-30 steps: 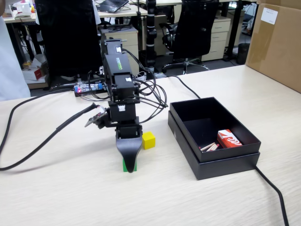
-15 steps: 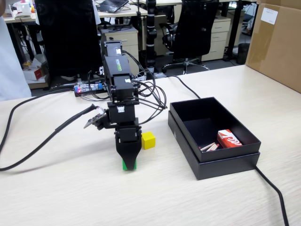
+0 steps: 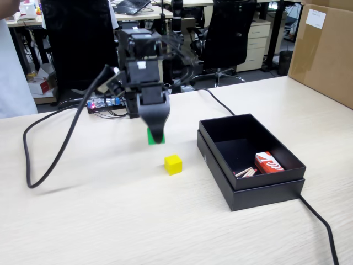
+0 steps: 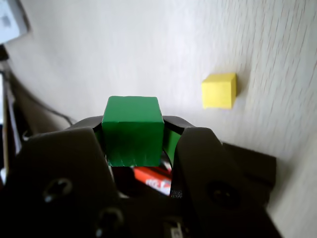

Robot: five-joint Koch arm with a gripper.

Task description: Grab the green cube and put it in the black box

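Your green cube point(image 4: 132, 130) is off the table and pinched between the two black jaws of the gripper point(image 4: 134, 144), which press on its opposite side faces; in the fixed view only a strip of green point(image 3: 153, 136) shows beside the jaw tip. Judge it as light and rigid, with plain matte faces that should give the pads fair friction, so a flat-face pinch like this one is the right hold. The wrist view shows the cube riding high at the very tips, with its top and front face exposed, so treat the hold as shallow and avoid jerks.

Below and ahead on the table point(image 3: 110, 221) sits the yellow cube point(image 3: 173, 164), well clear of your load. To the right in the fixed view lies the black box point(image 3: 251, 190), open, with a red-and-white packet point(image 3: 268, 163) in one corner. A big brown cardboard box point(image 3: 322, 49) stands far right.
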